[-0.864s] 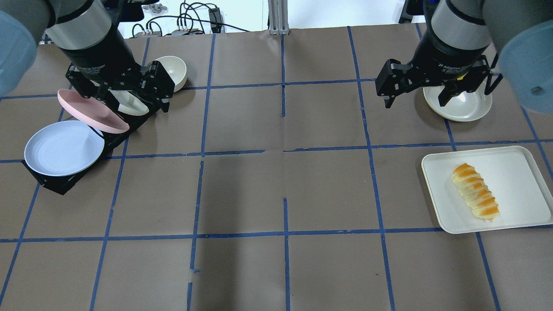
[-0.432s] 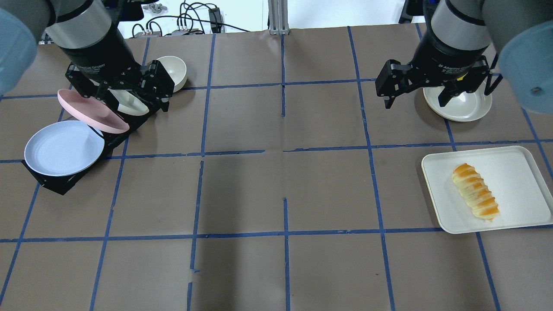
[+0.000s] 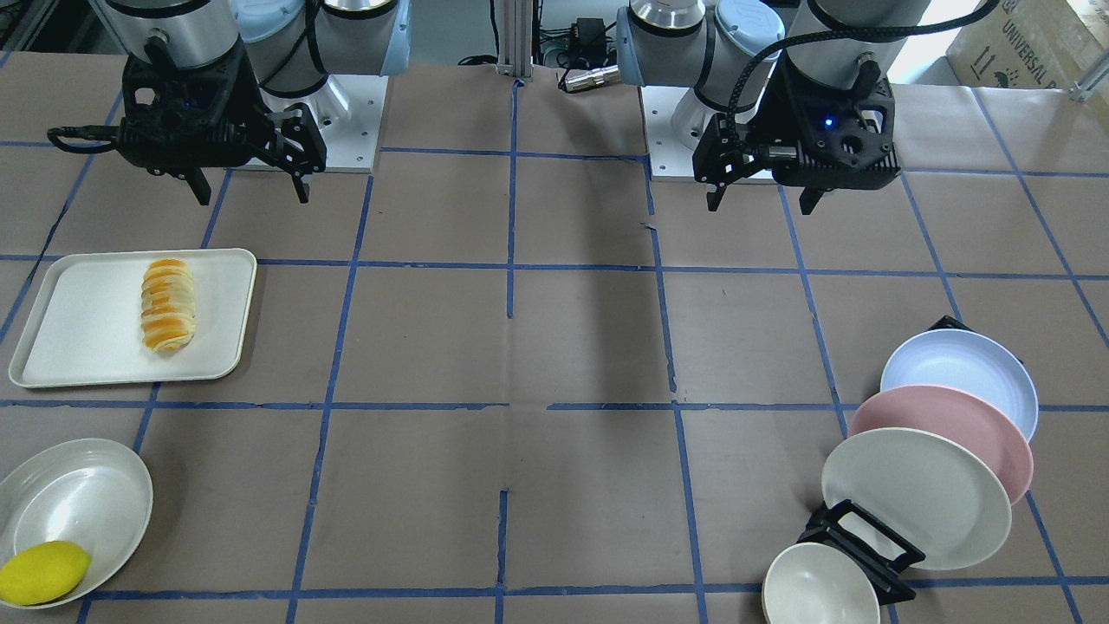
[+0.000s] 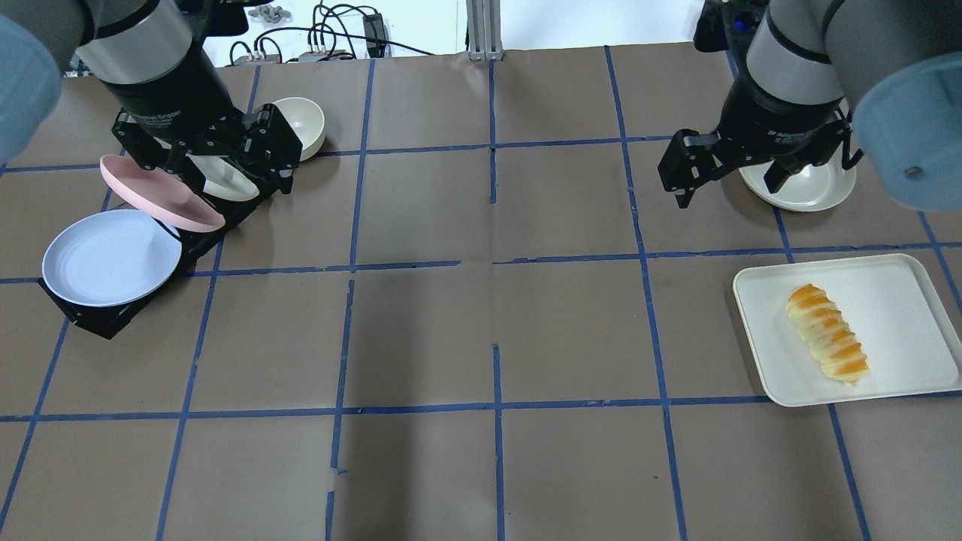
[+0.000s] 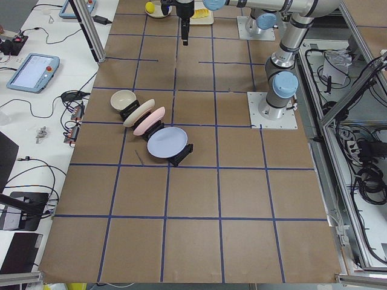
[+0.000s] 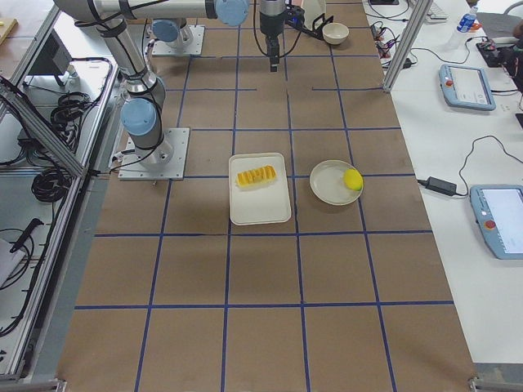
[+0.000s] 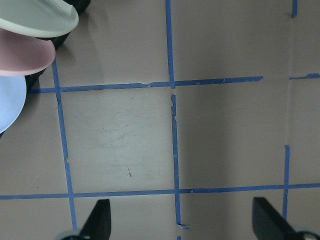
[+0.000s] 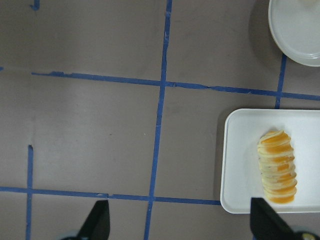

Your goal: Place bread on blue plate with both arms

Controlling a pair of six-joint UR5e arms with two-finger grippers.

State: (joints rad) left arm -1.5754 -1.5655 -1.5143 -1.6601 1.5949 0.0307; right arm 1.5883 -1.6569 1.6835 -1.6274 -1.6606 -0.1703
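Note:
The bread (image 4: 827, 333) lies on a white tray (image 4: 902, 285) at the right of the table. It also shows in the front view (image 3: 166, 303) and the right wrist view (image 8: 277, 167). The blue plate (image 4: 111, 257) leans in the front slot of a black rack at the left, and also shows in the front view (image 3: 957, 368). My left gripper (image 4: 225, 176) is open and empty above the table to the right of the rack. My right gripper (image 4: 727, 192) is open and empty, above the table just left of the tray and well short of the bread.
The rack (image 4: 90, 319) also holds a pink plate (image 4: 161, 194) and a cream plate (image 3: 914, 498), with a cream bowl (image 4: 301, 124) at its far end. A white bowl (image 3: 78, 503) holding a yellow lemon (image 3: 43, 572) stands beyond the tray.
My right gripper has moved a little toward the tray and turned slightly. The left arm, the bread and the plates have not moved.

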